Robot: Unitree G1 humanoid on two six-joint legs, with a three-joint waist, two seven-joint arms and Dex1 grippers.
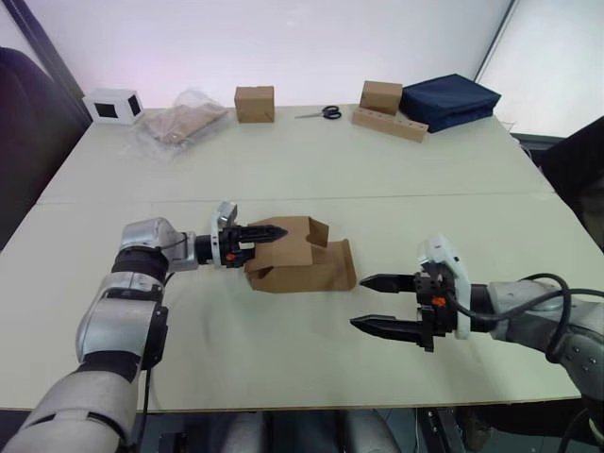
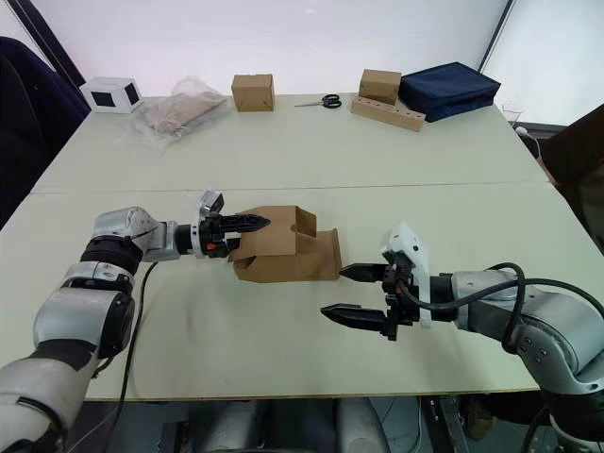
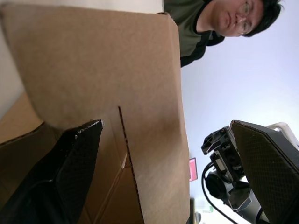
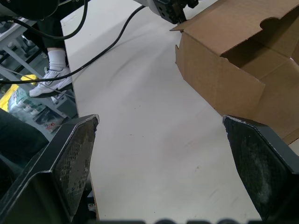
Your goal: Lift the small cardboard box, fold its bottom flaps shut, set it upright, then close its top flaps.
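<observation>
- At the near-centre of the pale table [image 1: 283, 142], the small cardboard box [image 1: 300, 257] lay on its side, brown and unprinted, its flaps splayed and one long flap flat on the tabletop toward the right gripper.
- Left gripper [image 1: 269, 232] reached in from the robot's left, fingers spread to either side of a raised cardboard panel at the box's upper left edge; the left wrist view showed one finger [image 3: 70, 172] against the panel's inner side and the other clear of it, so the panel was straddled, not pinched.
- Right gripper [image 1: 387, 304] hovered just beside the box's flat flap, its two black fingers spread wide and holding nothing.
- Along the far edge stood a white box with a black face [image 1: 113, 105], a crumpled clear plastic bag [image 1: 179, 123], two cube-like brown cartons [image 1: 255, 104] [image 1: 380, 96], scissors [image 1: 321, 113], a wooden block with holes [image 1: 389, 124] and a navy fabric case [image 1: 450, 100].
- A person [image 3: 212, 23] was visible beyond the box in the left wrist view.
</observation>
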